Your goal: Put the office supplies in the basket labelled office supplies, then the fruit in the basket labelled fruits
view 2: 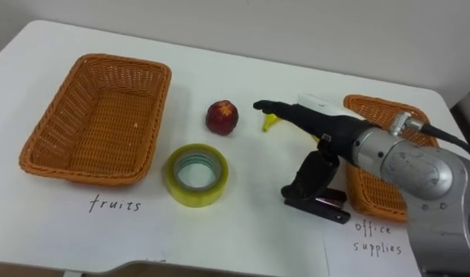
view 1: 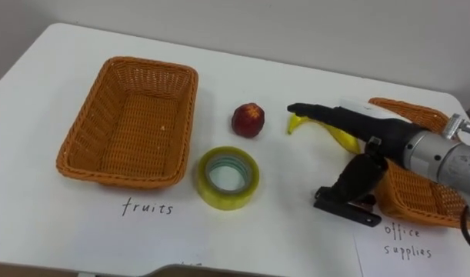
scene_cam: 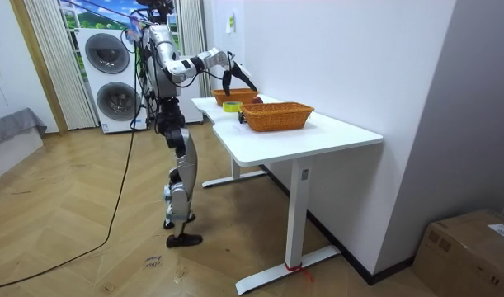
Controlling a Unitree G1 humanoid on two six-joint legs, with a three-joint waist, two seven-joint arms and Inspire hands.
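Yellow tape roll (view 1: 223, 198): lies flat at the near side of the white table (view 1: 65, 223), just beside the near corner of the empty wicker basket (view 1: 96, 123). It is in no basket yet.
Black stapler (view 1: 344, 208): sits on the table, just beside the right wicker basket (view 1: 419, 196) and right under the thumb (view 1: 356, 175).
Right hand (view 1: 358, 123): comes in from the right. Its fingers (view 1: 311, 110) are straight and point left, the thumb hangs down, and it holds nothing.
Thumb and stapler: I cannot tell if they touch.
Red apple (view 1: 248, 120): on the table between the two baskets, near the fingertips but apart from them.
Banana (view 1: 296, 123): on the table behind the hand, partly hidden by the fingers. Its tip pokes out near the apple.
Right basket: the arm covers much of it, so I cannot see what is inside.
Risk one: if the hand drops for the banana, the thumb may bump the stapler and push it along.
Risk two: flat fingers could slide the banana away and not catch it.
Risk three: a push to the left could roll the apple off across the table.
Risk four: the banana lies close to the right basket, so it could be dropped in the wrong one.
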